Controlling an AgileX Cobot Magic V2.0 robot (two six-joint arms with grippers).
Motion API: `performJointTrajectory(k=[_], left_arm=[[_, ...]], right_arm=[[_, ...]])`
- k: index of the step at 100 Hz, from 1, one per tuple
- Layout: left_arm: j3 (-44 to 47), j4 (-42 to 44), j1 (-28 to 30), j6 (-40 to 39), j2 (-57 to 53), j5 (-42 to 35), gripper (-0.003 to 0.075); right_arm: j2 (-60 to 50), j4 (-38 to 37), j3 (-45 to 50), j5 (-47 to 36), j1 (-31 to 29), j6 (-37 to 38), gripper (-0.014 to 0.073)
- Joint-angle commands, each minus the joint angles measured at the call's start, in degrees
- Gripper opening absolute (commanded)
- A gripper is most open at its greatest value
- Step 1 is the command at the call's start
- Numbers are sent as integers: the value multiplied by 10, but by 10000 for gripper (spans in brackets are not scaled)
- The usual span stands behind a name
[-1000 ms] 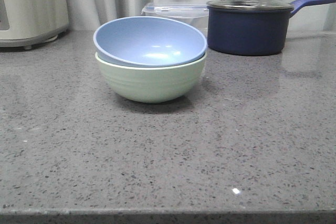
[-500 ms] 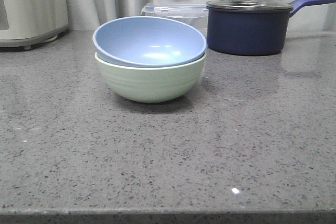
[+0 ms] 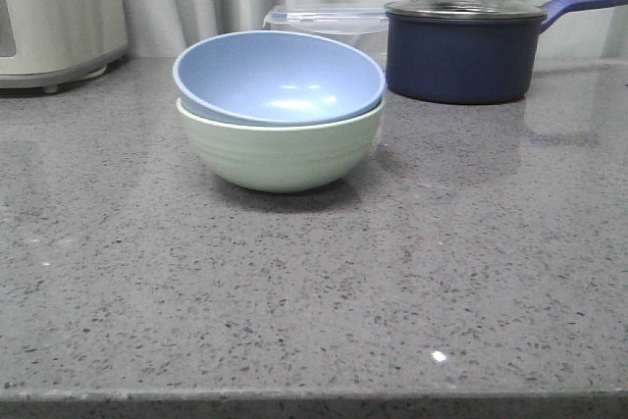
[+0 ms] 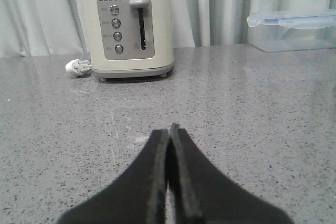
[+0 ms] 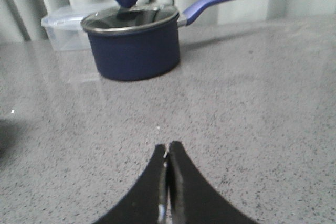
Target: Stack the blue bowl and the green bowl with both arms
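In the front view the pale blue bowl [image 3: 280, 76] sits nested inside the mint-green bowl [image 3: 282, 151], a little tilted, on the grey speckled countertop [image 3: 314, 291]. Neither arm shows in the front view. In the left wrist view my left gripper [image 4: 168, 129] is shut and empty over bare counter, facing the toaster. In the right wrist view my right gripper [image 5: 167, 146] is shut and empty over bare counter, facing the saucepan. Neither bowl shows in the wrist views.
A dark navy lidded saucepan [image 3: 461, 46] with a blue handle stands at the back right, also in the right wrist view [image 5: 134, 43]. A clear lidded plastic box [image 3: 324, 22] is behind the bowls. A cream toaster [image 4: 126, 24] with its plug [image 4: 77, 67] stands at the back left.
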Motion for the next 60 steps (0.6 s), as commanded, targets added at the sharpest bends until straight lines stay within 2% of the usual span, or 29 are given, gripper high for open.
performJointTrajectory(k=[1,25,60], left_arm=[[23,-2,3,-1,-21,-45,-20],[23,-2,3,-1,-21,-45,-20],[23,-2,3,-1,-21,-45,-20]], right_arm=[[-19,-10,13,-79,-6,-4,-67],[-110,-10,80,-62,-8,-4,-67],[-108,-10,80,-59,-10,-4,-67]])
